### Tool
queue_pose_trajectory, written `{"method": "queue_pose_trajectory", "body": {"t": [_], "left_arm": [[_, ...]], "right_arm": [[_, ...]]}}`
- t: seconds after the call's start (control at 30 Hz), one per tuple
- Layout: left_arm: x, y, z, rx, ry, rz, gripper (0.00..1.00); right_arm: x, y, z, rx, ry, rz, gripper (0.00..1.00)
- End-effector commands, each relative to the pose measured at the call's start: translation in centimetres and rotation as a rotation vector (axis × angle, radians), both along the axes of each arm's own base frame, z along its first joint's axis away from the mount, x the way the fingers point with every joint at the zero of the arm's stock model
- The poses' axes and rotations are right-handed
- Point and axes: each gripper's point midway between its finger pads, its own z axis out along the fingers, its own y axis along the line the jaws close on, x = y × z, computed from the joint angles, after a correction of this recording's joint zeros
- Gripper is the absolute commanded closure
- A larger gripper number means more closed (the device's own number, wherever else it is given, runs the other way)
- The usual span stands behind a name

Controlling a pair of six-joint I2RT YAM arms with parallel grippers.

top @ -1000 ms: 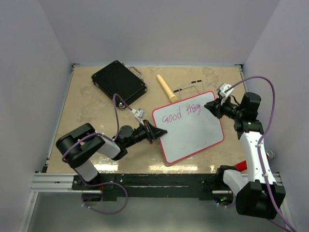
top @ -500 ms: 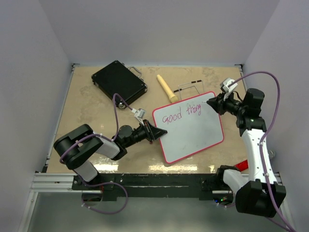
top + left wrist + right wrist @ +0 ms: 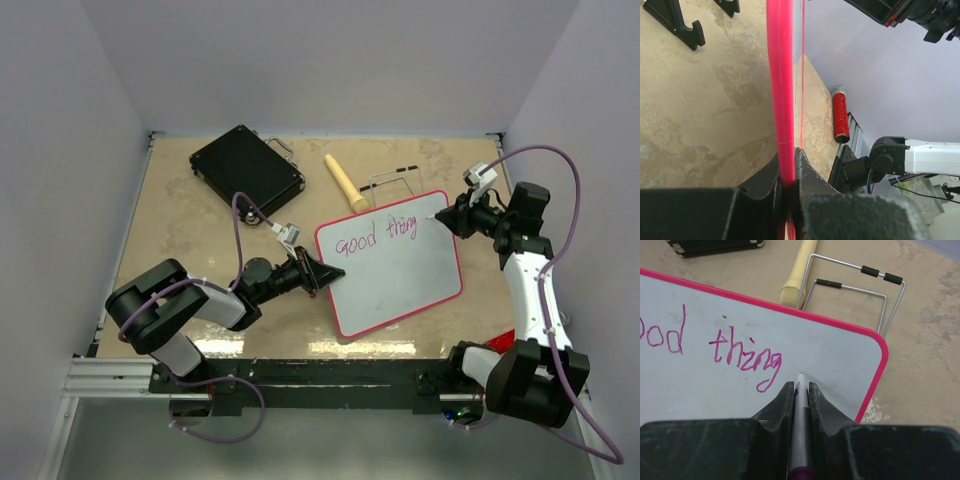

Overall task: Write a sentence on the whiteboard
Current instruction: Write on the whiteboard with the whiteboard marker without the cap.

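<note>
A marker (image 3: 801, 407) is gripped between the closed fingers of the right end effector (image 3: 800, 385), with its tip pointed at the whiteboard (image 3: 835, 360) just right of the last written word. The board's left rim is pinched by the closed left end effector (image 3: 788, 172). The whiteboard is placed right of the worktop's centre, skewed to its edges. The sentence (image 3: 375, 236) is read as "good thing". A wire stand (image 3: 855, 290) and a yellow stick (image 3: 343, 182) are seen just beyond the board, and a black case (image 3: 247, 168) lies toward the far left corner.
</note>
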Motion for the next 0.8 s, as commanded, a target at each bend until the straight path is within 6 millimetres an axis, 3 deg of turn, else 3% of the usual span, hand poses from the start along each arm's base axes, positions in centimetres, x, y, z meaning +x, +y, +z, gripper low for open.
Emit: {"method": "queue_pose_trajectory", "body": {"t": [0.0, 0.77], "left_arm": [[-0.2, 0.3, 3.3, -0.078, -0.141, -0.007, 1.0], [-0.1, 0.1, 3.2, -0.078, -0.143, -0.012, 1.0]], "right_arm": [[0.1, 1.3, 0.9, -0.005, -0.038, 0.057, 1.0], [1.8, 2.0, 0.4, -0.033, -0.039, 0.023, 1.0]]}}
